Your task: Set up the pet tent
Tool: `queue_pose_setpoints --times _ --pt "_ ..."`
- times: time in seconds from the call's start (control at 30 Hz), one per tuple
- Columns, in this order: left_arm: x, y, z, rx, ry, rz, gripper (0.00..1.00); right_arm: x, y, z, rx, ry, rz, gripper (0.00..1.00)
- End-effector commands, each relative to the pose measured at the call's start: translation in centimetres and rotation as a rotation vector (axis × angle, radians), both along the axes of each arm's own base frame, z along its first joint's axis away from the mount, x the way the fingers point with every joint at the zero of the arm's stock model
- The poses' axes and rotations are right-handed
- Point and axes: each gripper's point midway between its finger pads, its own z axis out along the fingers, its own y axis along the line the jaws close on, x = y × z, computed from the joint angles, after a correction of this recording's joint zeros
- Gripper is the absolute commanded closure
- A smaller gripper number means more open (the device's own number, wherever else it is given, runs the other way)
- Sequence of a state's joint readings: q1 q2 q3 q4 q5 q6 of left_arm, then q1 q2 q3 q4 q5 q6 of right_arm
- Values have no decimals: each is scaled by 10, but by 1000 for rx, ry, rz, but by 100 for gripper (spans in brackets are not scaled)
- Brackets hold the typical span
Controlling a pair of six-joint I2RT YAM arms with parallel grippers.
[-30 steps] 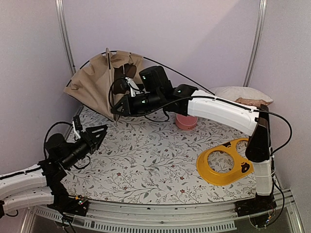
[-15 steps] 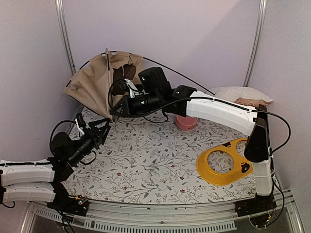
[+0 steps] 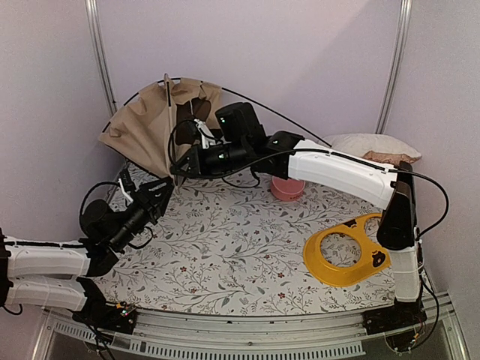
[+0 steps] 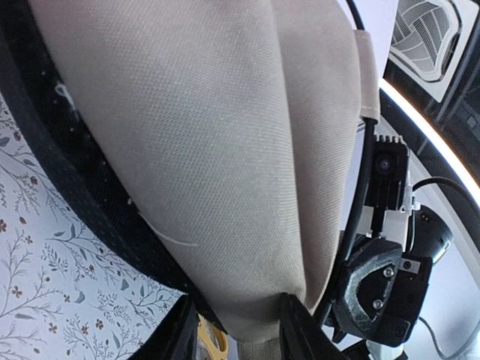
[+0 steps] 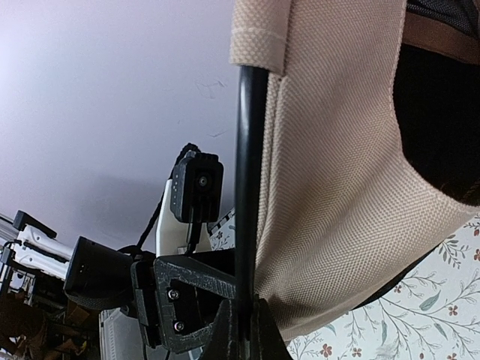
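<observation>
We find the right jaws (image 5: 241, 330) clenched on a thin black pole (image 5: 249, 187), which rises straight up from between the fingertips and enters a stitched sleeve at the edge of the tent (image 5: 330, 187). In that wrist view the tan fabric hangs just beside the pole, with dark lining (image 5: 442, 127) showing in its opening. The left jaws (image 4: 240, 334) stand part open with a hanging fold of the tent fabric between them. The fold fills the gap, but we cannot tell whether the fingers (image 4: 180, 330) press on it. A band of the dark lining runs along the left side of that fold, above the floral cloth of the table (image 4: 30, 300). From above, the right gripper (image 3: 178, 169) reaches across from the right side to the tent's near edge, while the left gripper (image 3: 159, 191) points up at the tent's lower edge from the near left. The tent (image 3: 146, 131) sits at the far left corner of the table (image 3: 225, 255), bunched and raised against the back wall, with the pole arching over it toward the right. A pink bowl (image 3: 287, 187) stands behind the right forearm. A yellow ring (image 3: 319, 262) lies near the right edge, well apart from the tent. A pillow (image 3: 371, 144) rests at the far right corner.
</observation>
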State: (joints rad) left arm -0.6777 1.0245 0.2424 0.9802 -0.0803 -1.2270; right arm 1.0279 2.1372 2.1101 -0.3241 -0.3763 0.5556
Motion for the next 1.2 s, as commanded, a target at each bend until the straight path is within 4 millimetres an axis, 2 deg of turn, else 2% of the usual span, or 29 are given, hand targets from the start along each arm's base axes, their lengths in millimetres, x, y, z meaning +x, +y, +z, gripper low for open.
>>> queue_pose_setpoints --times 0.0,0.17,0.43,0.77,1.03,1.17 --pt "-1 0 24 -59 -71 -3 69 1 3 17 47 -17 3 100" --pt "-2 -3 25 -68 -63 -22 100 6 2 14 37 -29 -20 100" --pt "-13 -7 -2 29 69 -40 100 24 0 16 57 -58 -73 100" --pt "-31 -21 -23 87 158 -115 100 40 5 15 83 -96 -138 100" --pt "-38 -24 12 26 111 -152 100 45 -2 -36 -61 -159 -216 100" --pt "-41 -24 19 -4 120 -171 100 51 -12 -49 -98 -206 -272 100"
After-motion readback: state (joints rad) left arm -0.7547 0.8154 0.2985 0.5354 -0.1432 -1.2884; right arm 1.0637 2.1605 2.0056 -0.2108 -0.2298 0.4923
